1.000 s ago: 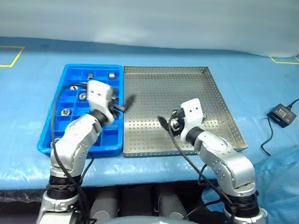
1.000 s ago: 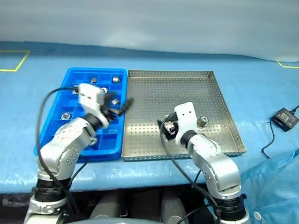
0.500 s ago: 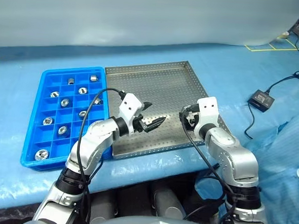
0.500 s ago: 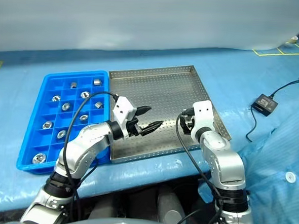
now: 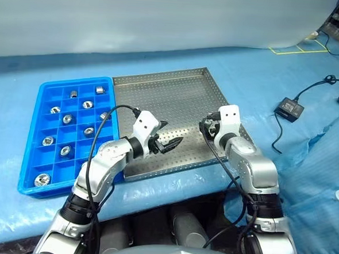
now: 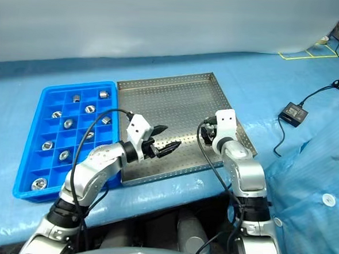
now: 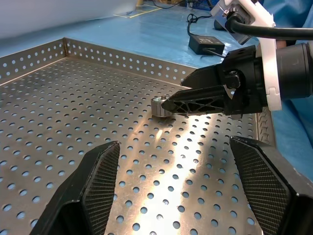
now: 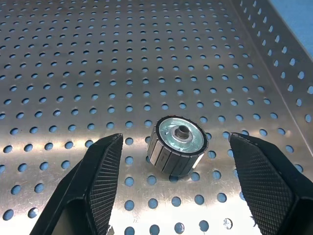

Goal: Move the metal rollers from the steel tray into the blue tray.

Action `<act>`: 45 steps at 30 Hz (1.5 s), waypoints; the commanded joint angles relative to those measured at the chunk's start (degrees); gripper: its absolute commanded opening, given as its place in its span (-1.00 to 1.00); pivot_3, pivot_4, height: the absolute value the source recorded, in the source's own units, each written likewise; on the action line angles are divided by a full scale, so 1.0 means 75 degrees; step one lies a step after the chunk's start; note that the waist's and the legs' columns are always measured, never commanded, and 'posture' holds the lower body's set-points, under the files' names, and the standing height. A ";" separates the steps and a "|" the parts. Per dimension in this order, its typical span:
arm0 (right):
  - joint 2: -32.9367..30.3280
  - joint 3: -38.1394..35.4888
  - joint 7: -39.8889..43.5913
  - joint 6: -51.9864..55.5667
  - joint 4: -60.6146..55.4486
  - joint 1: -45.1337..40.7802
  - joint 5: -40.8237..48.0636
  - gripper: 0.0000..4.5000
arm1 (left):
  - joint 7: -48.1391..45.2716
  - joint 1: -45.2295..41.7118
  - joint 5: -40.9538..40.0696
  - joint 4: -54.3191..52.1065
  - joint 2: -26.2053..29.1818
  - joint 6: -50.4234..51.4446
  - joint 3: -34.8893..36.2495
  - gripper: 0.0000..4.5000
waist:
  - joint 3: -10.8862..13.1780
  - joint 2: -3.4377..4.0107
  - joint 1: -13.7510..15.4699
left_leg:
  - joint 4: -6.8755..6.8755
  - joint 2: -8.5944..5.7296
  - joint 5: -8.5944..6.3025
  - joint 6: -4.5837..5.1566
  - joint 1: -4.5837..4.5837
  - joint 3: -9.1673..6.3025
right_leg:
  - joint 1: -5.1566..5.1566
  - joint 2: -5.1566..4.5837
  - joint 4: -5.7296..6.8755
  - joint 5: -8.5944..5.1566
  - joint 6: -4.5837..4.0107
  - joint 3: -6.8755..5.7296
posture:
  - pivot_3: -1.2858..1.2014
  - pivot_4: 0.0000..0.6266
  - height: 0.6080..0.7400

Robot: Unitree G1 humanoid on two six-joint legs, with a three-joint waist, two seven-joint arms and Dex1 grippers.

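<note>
- Now the steel tray (image 5: 171, 98) lies on blue sheeting, with the blue tray (image 5: 31, 179) touching its left rim
- One of the metal rollers (image 8: 177, 145) rests on the steel tray's perforated floor near its right rim, tipped so its hollow face shows; it lies apart from both fingers (image 8: 266, 183) of the right gripper (image 8: 178, 186), whose jaws stand wide, one on each side of it, holding nothing
- Left gripper (image 5: 169, 143) hangs over the steel tray's near part, pointing toward that roller; its fingers (image 7: 100, 181) are spread apart and empty
- About ten further rollers (image 5: 67, 119) sit one to a compartment in the blue tray; a black box with a cable (image 5: 289, 106) lies well right of the steel tray
</note>
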 commanded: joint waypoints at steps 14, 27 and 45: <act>0.0400 -0.0146 -0.0241 -0.0335 0.0867 -0.0516 -0.0384 -0.06 | 0.0573 0.0062 0.0050 -0.0746 0.0119 0.0500 0.0197 0.74 | 0.0003 0.0005 0.0190 | -0.0003 0.0000 -0.0001 0.0001 0.0002 0.0003 | -0.0002 0.0000 0.0002 0.0004 0.0005 0.0006 | -0.12 -0.52 1.00; 0.0211 0.0288 0.0856 0.0139 -0.1268 0.0037 0.0138 -0.23 | 0.0698 -0.0111 0.0267 -0.0706 0.0541 0.0526 0.0558 0.74 | 0.0006 0.0010 0.0148 | -0.0003 0.0002 -0.0001 0.0001 0.0003 0.0005 | -0.0005 0.0003 0.0004 0.0003 0.0005 0.0007 | -0.12 -0.52 1.00; 0.0258 0.3055 0.2780 -0.0657 -0.1504 -0.0574 0.0127 -0.23 | 0.2055 0.1217 0.1592 -0.2140 0.1629 0.1617 0.2199 0.74 | 0.0010 0.0005 0.0892 | -0.0020 0.0003 -0.0004 0.0001 -0.0005 -0.0001 | -0.0018 -0.0016 0.0001 0.0005 -0.0035 -0.0023 | 0.03 -0.52 1.00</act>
